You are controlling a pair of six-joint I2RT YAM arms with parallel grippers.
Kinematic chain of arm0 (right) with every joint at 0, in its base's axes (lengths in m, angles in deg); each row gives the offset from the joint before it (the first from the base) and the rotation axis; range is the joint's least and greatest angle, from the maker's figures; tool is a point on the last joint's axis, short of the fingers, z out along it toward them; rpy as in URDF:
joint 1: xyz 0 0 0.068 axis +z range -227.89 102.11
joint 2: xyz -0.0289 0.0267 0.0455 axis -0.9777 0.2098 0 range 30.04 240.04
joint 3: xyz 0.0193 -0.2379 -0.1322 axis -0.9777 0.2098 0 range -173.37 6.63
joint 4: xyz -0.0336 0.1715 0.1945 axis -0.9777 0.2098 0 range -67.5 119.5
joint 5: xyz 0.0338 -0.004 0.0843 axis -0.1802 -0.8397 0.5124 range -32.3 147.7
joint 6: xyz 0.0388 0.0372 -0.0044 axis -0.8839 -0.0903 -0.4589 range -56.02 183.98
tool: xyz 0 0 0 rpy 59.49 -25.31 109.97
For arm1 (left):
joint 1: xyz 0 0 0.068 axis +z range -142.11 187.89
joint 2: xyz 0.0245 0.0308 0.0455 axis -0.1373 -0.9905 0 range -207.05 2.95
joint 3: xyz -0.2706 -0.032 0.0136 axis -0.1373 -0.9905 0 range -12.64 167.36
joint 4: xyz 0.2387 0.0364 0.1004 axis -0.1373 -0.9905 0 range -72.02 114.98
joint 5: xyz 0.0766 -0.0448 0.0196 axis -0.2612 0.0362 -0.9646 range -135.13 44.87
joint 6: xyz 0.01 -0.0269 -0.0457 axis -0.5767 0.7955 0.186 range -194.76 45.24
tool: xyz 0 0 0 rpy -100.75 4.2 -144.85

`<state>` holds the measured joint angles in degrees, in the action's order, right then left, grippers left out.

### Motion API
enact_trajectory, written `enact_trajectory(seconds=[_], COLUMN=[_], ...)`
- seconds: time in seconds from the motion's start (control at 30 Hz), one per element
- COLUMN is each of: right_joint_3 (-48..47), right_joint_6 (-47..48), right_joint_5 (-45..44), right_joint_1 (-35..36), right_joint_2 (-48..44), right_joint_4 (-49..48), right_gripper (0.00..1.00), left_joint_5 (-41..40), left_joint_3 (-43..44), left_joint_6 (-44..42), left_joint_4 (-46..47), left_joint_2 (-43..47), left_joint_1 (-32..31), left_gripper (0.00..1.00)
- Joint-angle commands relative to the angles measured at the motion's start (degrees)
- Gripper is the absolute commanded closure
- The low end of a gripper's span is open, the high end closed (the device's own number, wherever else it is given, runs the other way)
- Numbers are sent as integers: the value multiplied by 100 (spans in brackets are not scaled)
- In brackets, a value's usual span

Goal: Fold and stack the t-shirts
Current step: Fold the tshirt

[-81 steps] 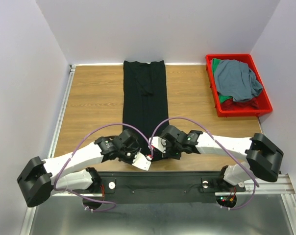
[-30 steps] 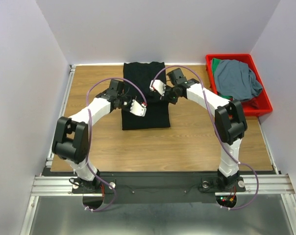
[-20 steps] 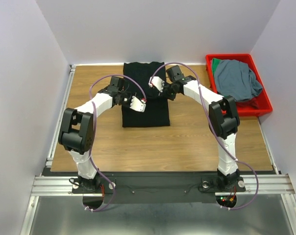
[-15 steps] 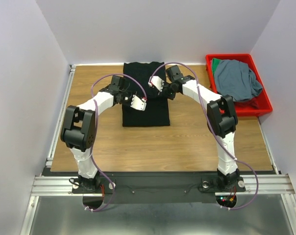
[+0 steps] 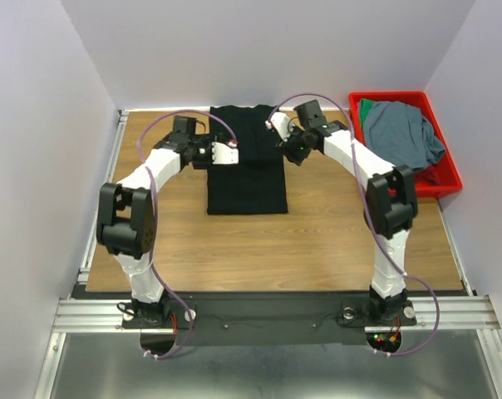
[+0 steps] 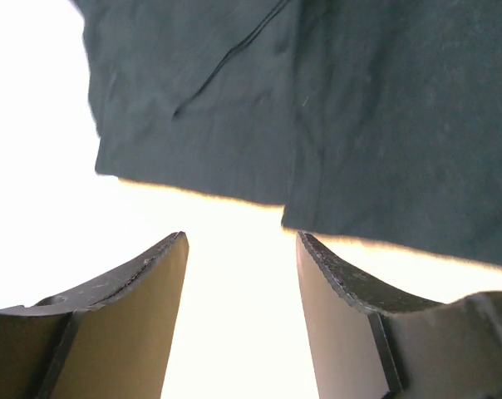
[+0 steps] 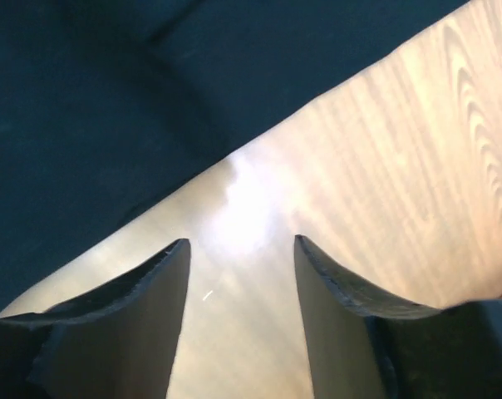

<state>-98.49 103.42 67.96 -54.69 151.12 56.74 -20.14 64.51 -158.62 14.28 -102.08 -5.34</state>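
This looks like a robotics lab test cell: plain pale walls [image 5: 35,166] box in a wood-grain counter [image 5: 176,249], with cabled robot arms [image 5: 155,170] bolted to an aluminium rail [image 5: 268,309] at its near edge.

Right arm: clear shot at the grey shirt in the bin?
Likely yes. Right claw is open and empty, the grey shirt lies topmost in the bin, and nothing stands between them.

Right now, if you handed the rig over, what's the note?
Left gripper: open, empty, at the black t-shirt's left edge.
Right gripper: open, empty, at its right edge.
Under way: black t-shirt lies only part folded, far centre of the table.
Left: grey-blue, green and dark red t-shirts, all crumpled in the red bin, to fold and stack.
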Motion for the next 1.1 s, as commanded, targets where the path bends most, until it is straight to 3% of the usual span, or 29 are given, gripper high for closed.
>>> enact_trajectory(seconds=[0.0,0.13,0.3,0.57,0.83,1.07], right_joint_3=[526,1596,2311,2557,2961,3182], right_joint_6=[-401,-332,-95,-24,2,64], right_joint_5=[678,916,635,415,398,240], right_joint_1=[35,316,914,1160,1248,1257], right_joint_2=[-1015,-1708,-1825,-1482,-1446,-1262], right_joint_4=[144,355,329,145,-49,-339], right_gripper=[46,55,59,59,60,60], left_joint_5=[584,1050,1026,753,305,-12], left_joint_3=[-14,-883,-1992,-2185,-2616,-2582], left_joint_6=[835,975,1143,1223,941,1020], left_joint_4=[-851,-1461,-1286,-1102,-759,-495], left_joint_2=[1089,1783,2233,1829,1680,1258], left_joint_1=[163,146,-126,-311,-741,-759], left_gripper=[37,39,39,33,33,33])
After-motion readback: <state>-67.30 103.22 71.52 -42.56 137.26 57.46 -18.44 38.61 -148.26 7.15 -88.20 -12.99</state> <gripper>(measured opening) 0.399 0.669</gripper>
